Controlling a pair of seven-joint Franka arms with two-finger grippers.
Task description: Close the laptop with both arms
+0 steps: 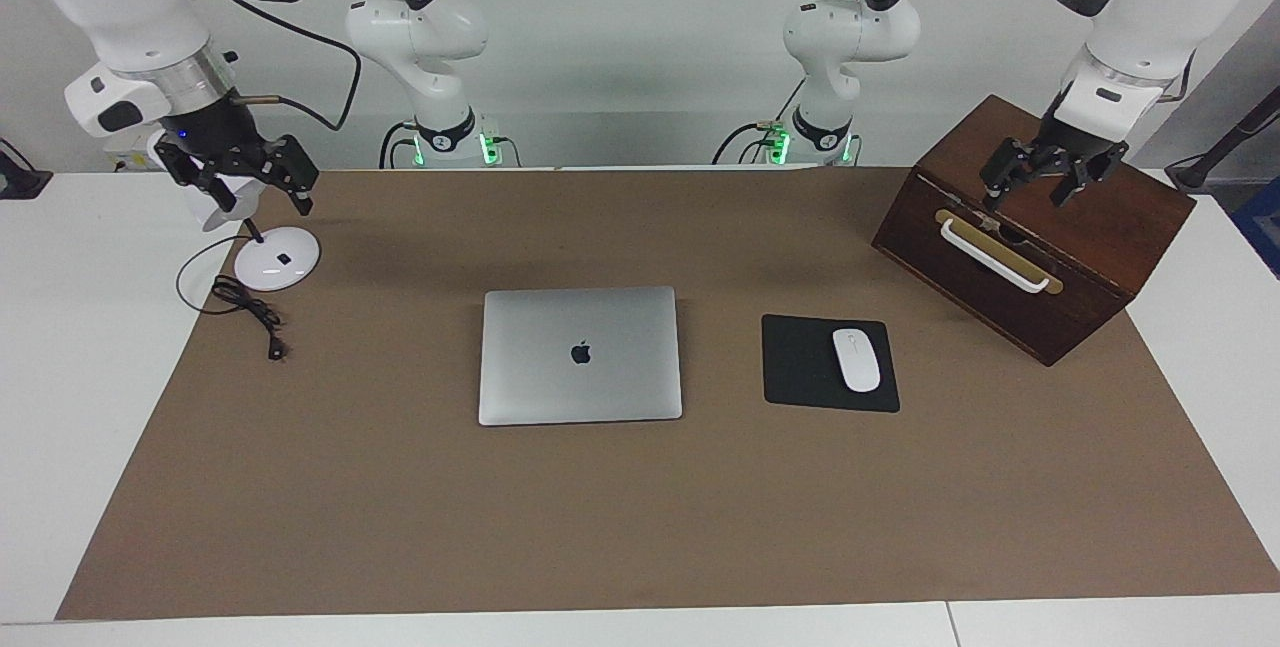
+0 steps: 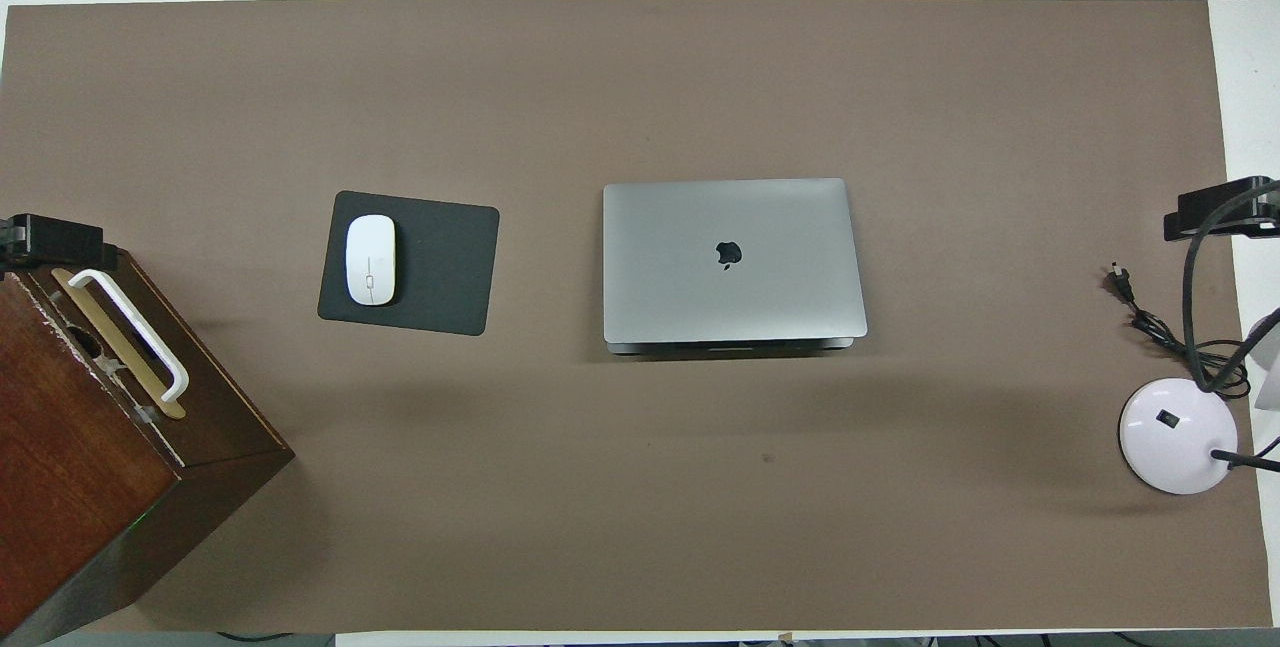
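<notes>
Facing view: the laptop [image 1: 580, 355] lies at the centre of the frame on the brown bench [image 1: 400, 527], lid down flat with the logo up, so the closing looks done or nearly so. Its long axis runs across the frame. The right claw [image 1: 252, 177] hangs at upper left over the lamp [image 1: 277, 258], fingers apart and holding nothing. The left claw [image 1: 1045, 172] hangs at upper right over the box [image 1: 1030, 227], fingers also apart and empty. The laptop lies down-frame and inward from both; the right claw looks somewhat nearer. A mousepad [image 1: 805, 364] with a mouse [image 1: 857, 359] sits beside the laptop.

Overhead view: the laptop [image 2: 733, 260] is at centre. A thin dark line shows along its lower edge, so I judge a slight gap may remain. Only dark tips show at mid-left and mid-right edges.
</notes>
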